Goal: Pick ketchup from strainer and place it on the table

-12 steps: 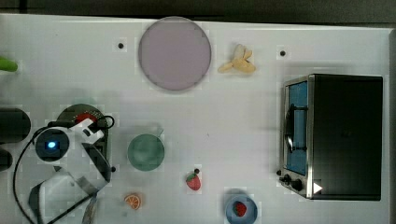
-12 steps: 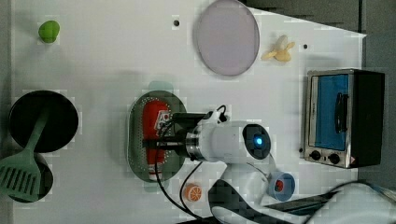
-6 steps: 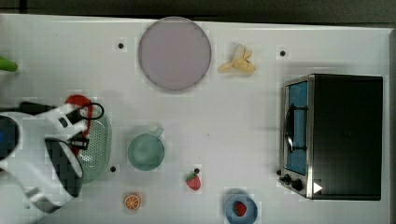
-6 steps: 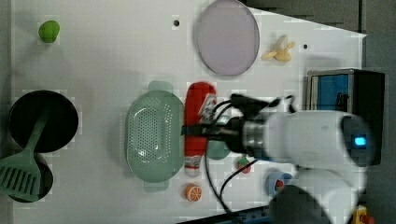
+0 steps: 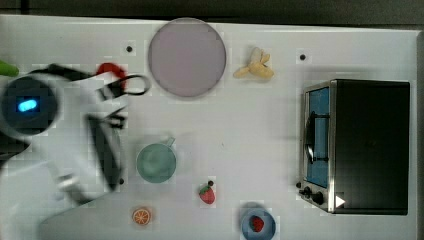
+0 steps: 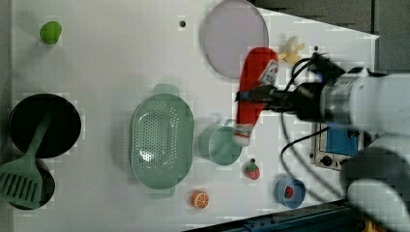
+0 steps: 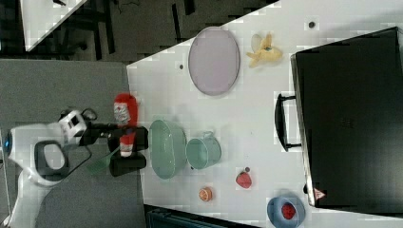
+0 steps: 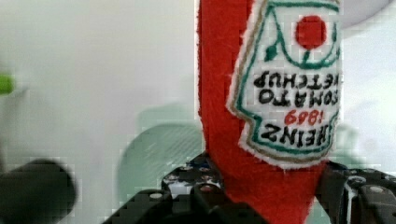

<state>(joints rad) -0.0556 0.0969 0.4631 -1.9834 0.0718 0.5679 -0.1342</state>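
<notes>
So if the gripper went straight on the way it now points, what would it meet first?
Probably the table. The gripper, holding the ketchup, seems to point down past the strainer, though depth is unclear.

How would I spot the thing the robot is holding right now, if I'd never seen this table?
Find the pale green oval strainer on the white table; just beside it, raised in the gripper, is the ketchup. It is a long red bottle with a white label and white cap, far bigger than the small red strawberries.
</notes>
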